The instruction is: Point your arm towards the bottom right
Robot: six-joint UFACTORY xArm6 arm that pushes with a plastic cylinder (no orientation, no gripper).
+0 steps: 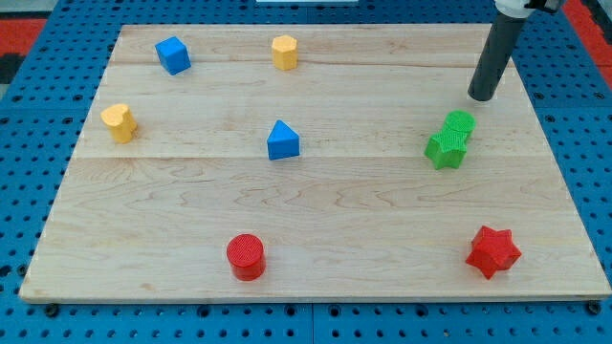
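My tip (483,96) is the lower end of a dark rod coming down from the view's top right. It rests on the wooden board (191,201), just above and slightly right of a green round block (460,124) that touches a green star block (446,148). A red star block (493,251) lies at the view's bottom right, far below my tip. A red cylinder (246,256) lies at the bottom centre. A blue triangular block (282,140) lies mid-board. A blue cube (173,54) and a yellow hexagonal block (284,52) lie near the top. A yellow heart-like block (120,122) lies at the left.
The board sits on a blue perforated table (19,143) that shows around all its edges. A red strip (29,29) shows at the view's top left and top right corners.
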